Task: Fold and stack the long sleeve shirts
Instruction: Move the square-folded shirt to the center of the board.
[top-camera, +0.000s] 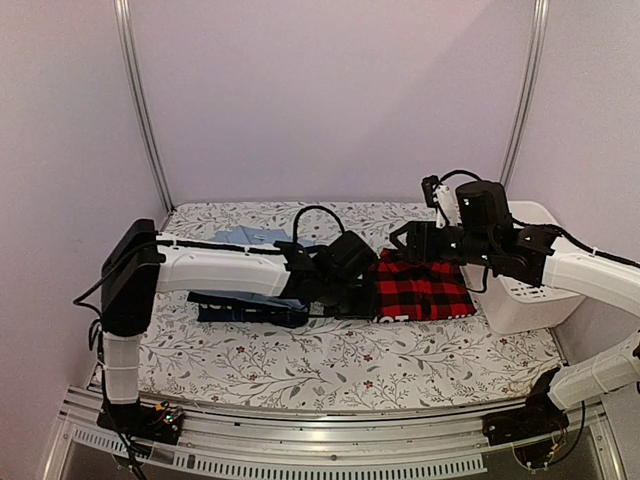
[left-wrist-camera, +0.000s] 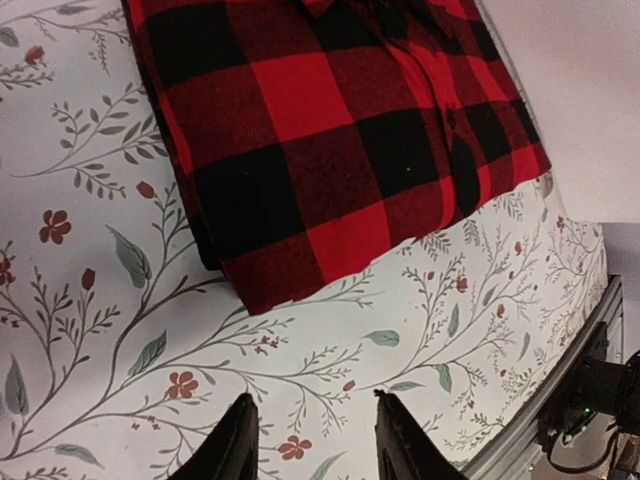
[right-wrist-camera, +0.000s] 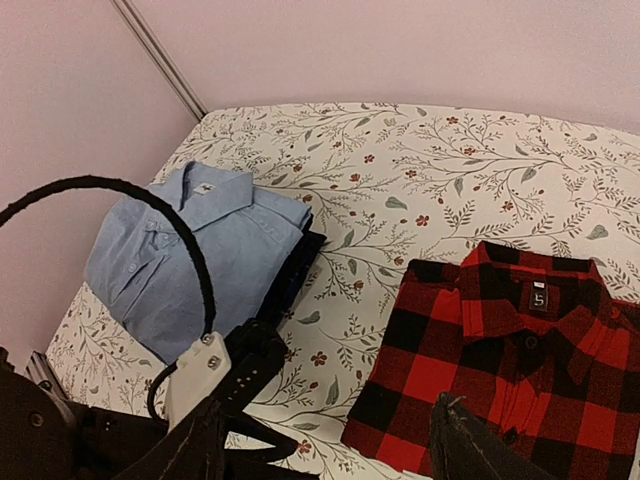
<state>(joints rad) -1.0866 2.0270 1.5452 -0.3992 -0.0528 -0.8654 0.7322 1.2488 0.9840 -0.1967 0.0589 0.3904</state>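
The red-and-black checked flannel shirt (top-camera: 420, 290) lies folded flat at the table's middle right, collar up (right-wrist-camera: 510, 370). My left gripper (left-wrist-camera: 315, 435) hovers just off its near-left corner (left-wrist-camera: 330, 130), open, with only tablecloth between its fingers. A folded light blue collared shirt (right-wrist-camera: 190, 250) lies at the back left on top of a dark navy garment (right-wrist-camera: 298, 268). In the top view my left arm crosses that pile, so only the blue shirt's far part (top-camera: 250, 237) and the navy edge (top-camera: 245, 308) show. My right gripper (right-wrist-camera: 335, 445) hangs open above the flannel's far-left side.
A white plastic basket (top-camera: 525, 285) stands at the right edge of the table, behind my right arm. Flowered cloth (top-camera: 330, 365) covers the table. Metal frame posts (top-camera: 140, 100) rise at the back corners. A black cable (right-wrist-camera: 190, 240) loops over my left wrist.
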